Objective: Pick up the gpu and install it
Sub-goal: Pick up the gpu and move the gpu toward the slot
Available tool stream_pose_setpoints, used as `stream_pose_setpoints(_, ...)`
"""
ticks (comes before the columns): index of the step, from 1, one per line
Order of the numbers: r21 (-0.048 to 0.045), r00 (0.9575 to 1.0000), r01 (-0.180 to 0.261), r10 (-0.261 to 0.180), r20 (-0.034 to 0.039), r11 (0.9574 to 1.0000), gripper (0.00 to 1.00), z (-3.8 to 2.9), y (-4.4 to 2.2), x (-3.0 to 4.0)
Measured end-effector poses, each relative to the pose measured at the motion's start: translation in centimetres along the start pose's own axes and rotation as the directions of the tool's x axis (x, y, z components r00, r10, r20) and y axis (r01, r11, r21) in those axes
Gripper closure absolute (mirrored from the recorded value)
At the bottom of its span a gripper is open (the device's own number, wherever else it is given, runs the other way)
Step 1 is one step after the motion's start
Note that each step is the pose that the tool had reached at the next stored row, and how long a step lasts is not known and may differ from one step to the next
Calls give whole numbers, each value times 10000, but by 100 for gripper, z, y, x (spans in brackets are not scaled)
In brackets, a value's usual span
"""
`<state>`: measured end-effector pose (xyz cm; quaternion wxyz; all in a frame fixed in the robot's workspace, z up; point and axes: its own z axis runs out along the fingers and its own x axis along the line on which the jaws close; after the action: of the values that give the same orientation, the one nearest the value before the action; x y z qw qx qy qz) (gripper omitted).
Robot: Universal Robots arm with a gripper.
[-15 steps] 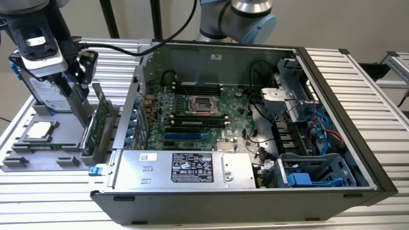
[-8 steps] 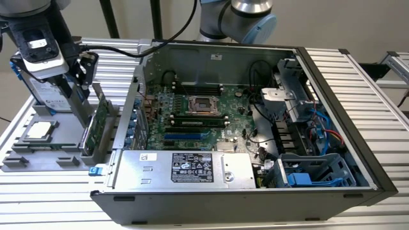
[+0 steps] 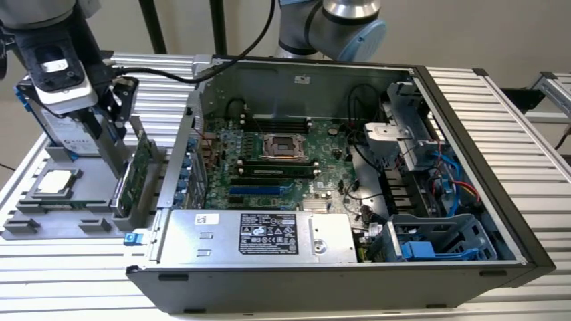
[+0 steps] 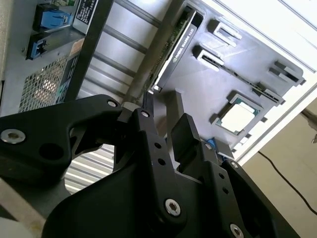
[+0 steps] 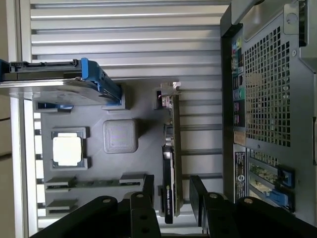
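Two spread fingers (image 5: 148, 186) flanking upright gpu (image 5: 168, 173)

You have a plain beige wall (image 3: 499, 33) across the top of the frame in the exterior view, with two dark upright posts (image 3: 154, 27) before it at upper left. The tabletop (image 3: 486, 114) is ribbed silver metal, evenly lit. In the second wrist view you see tan floor (image 4: 292, 163) with a black cable (image 4: 283, 178) lying on it.
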<state>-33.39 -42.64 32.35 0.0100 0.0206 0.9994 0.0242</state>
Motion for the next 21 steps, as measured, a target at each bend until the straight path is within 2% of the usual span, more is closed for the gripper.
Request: stream_pose_setpoints(21,0,10000,1,-1,0,10000,0,115,-6,2)
